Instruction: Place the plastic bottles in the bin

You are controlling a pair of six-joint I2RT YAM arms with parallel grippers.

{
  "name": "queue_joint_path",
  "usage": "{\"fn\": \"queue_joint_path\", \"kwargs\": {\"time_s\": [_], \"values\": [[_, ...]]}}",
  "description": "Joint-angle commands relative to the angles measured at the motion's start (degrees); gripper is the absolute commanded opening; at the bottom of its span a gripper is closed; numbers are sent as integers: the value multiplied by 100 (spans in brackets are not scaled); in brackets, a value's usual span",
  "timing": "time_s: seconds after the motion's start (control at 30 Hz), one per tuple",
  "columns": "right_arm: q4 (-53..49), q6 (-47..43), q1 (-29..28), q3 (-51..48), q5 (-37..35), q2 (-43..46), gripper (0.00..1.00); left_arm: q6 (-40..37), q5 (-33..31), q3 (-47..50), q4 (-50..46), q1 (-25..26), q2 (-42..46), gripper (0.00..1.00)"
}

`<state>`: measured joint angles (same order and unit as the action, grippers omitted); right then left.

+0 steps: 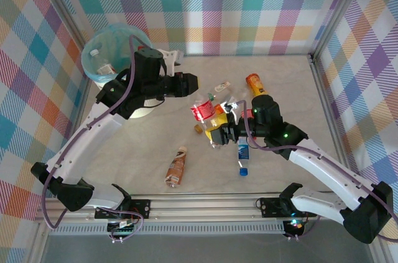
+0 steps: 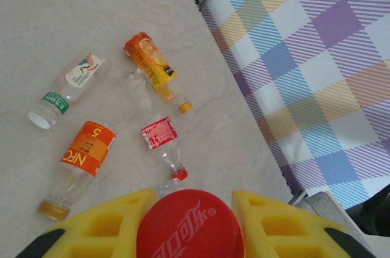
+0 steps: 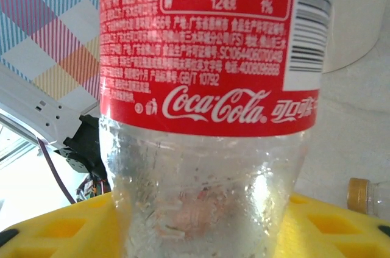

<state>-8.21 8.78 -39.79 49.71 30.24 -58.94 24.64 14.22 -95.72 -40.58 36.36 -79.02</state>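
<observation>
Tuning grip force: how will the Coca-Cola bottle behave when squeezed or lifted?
Probably light: the Coca-Cola bottle looks empty, see-through below the label. Its clear wall looks thin, so it may dent. Smooth round plastic could slip.

Bare table [image 1: 143, 163] lies open at the near left, where one brown bottle [image 1: 176, 166] lies alone. The middle is crowded: a Coke bottle [image 1: 202, 110] and a cluster of bottles [image 1: 217, 138] beside the right arm [image 1: 311, 157]. The left arm [image 1: 143, 83] reaches past the near-right rim of the bin [image 1: 87, 64]. Beyond the orange bottle [image 1: 255, 83] the far-right corner stands bare
</observation>
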Motion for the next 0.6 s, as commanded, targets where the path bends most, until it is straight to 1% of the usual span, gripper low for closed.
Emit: {"fn": "queue_joint_path", "kwargs": {"time_s": [0.0, 0.07, 0.1, 0.17, 0.27, 0.4, 0.43, 0.5, 0.57], "values": [[104, -69, -60, 109, -81, 83, 70, -100, -283, -299, -99, 47, 51, 0], [7, 33, -89, 246, -397, 76, 82, -154, -486, -433, -145, 40, 92, 0], [-44, 89, -84, 309, -571, 78, 87, -207, -657, -552, -196, 23, 130, 0], [-95, 143, -93, 454, -728, 67, 93, -365, -1013, -860, -319, -66, 191, 0], [-69, 195, -111, 644, -730, 51, 100, -691, -1625, -1493, -564, -371, 241, 0], [-15, 249, -158, 884, -688, 15, 100, -1208, -2410, -2408, -810, -1024, 177, 0], [3, 264, -175, 924, -682, -1, 100, -1257, -2475, -2560, -796, -1237, 161, 0], [52, 255, -234, 993, -651, -46, 100, -1260, -2351, -2816, -673, -1869, 125, 0], [89, 247, -319, 1059, -636, -127, 100, -1265, -2357, -2975, -563, -2373, 30, 0]]}}
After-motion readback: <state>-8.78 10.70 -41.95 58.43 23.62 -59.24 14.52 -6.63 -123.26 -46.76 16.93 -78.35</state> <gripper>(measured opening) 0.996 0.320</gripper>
